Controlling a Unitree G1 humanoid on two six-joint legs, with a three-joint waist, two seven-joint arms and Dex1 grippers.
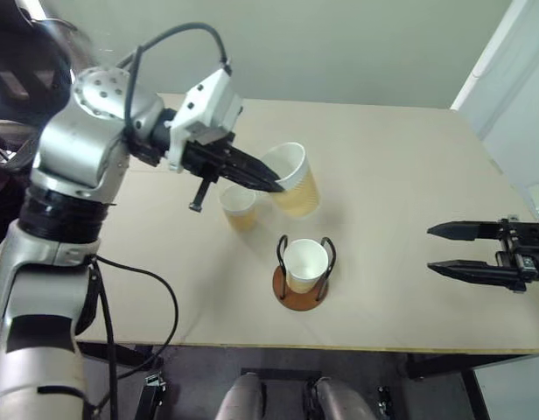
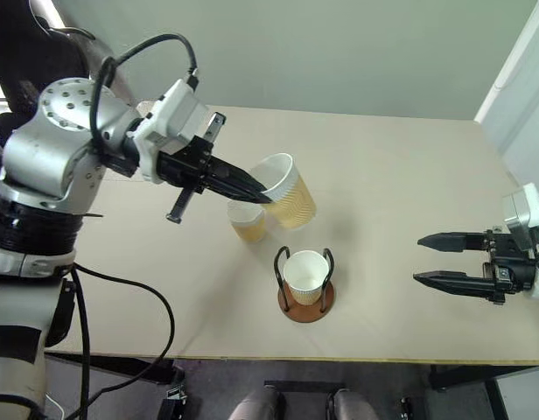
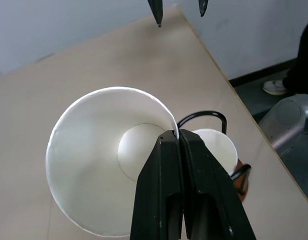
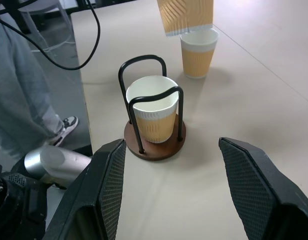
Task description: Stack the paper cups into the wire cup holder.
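Three tapered tan-yellow paper cups with white rolled rims are in play: one sits inside the black-wire cup holder on its round reddish-brown wooden base [image 1: 301, 293], one stands on the beige table [image 1: 409, 175] at about ten o'clock of the holder, and the third, lifted cup [image 1: 291, 179] hangs tilted above the standing cup [image 1: 239, 208], at roughly twelve o'clock of the holder. The left gripper [image 1: 271, 185] pinches the lifted cup by its rim wall, fingers pressed together on thin paper. The seated cup [image 1: 304, 262] leaves little room for error: a tilted approach could catch a wire loop or knock the light holder over. The thin pinch might slip. The right gripper [image 1: 437, 249], spread and empty, waits at three o'clock.
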